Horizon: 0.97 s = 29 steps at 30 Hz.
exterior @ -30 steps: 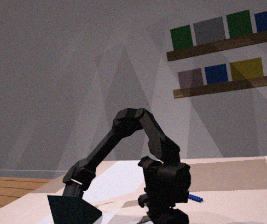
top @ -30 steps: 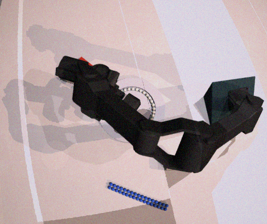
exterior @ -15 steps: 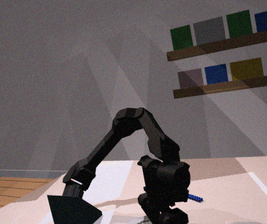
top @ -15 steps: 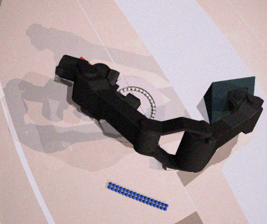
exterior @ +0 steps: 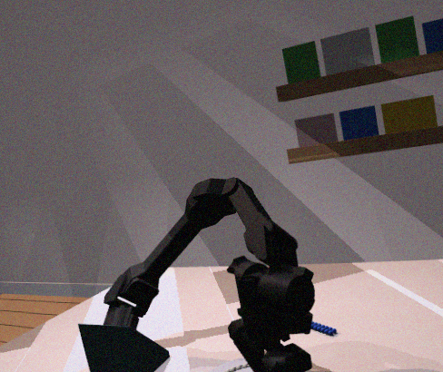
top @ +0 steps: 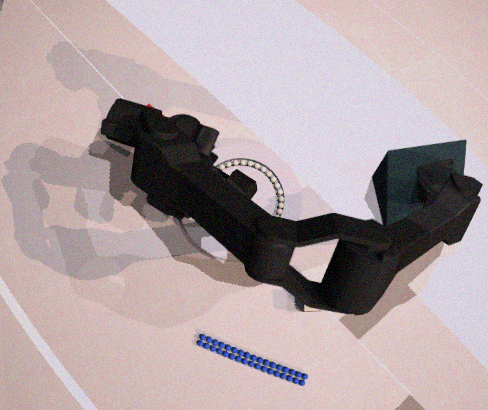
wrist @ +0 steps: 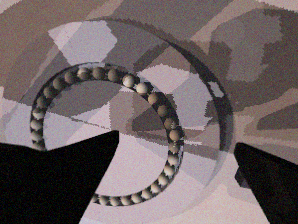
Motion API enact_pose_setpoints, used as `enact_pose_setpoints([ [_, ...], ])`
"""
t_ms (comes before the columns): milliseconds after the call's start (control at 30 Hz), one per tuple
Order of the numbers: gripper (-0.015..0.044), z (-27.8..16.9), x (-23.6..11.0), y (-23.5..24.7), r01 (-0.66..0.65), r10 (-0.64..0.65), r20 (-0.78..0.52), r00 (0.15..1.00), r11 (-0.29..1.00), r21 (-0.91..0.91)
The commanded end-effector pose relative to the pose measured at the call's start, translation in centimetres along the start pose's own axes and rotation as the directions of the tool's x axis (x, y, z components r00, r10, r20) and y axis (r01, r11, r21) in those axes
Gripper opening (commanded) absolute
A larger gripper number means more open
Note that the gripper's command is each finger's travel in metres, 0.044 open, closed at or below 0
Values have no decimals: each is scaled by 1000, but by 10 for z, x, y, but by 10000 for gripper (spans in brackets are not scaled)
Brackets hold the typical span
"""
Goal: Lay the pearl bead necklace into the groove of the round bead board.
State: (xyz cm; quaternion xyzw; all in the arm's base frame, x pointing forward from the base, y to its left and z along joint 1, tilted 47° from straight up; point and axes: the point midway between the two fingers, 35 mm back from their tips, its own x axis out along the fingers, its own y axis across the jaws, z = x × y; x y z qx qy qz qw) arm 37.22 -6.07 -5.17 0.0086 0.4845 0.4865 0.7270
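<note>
Pearl-coloured beads make a ring in my wrist view: the pearl bead necklace (wrist: 150, 98) curves from the left of the frame, over the top and down the right side to the lower middle, lying in the groove of the round bead board (wrist: 220, 100), whose pale, see-through rim arcs outside it toward the upper right. My gripper (wrist: 175, 141) hangs above it with the jaws spread wide and nothing between them; one dark finger (wrist: 55, 175) fills the lower left of that frame and the other (wrist: 270, 185) sits in the lower right, with the lower right stretch of the necklace showing in the gap. From the top view, my black arm reaches from the dark teal base block (top: 401, 170) at the right across to the centre left, and it covers much of the board, so only the upper right arc of the necklace (top: 271, 177) shows beside my wrist. Well apart, near the bottom centre of that view, a doubled strand of blue beads (top: 251, 360) lies straight on the pinkish table (top: 121, 360). In the exterior view, two wooden shelves (exterior: 369, 74) with coloured boxes hang on the grey wall at the upper right.
</note>
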Motion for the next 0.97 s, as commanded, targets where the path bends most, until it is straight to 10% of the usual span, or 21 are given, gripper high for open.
enact_pose_setpoints([
  [0,440,0,-1,0,0,0,2,1000,1000,-6],
  [933,440,-1,-80,2,1,-1,-2,1000,1000,1],
])
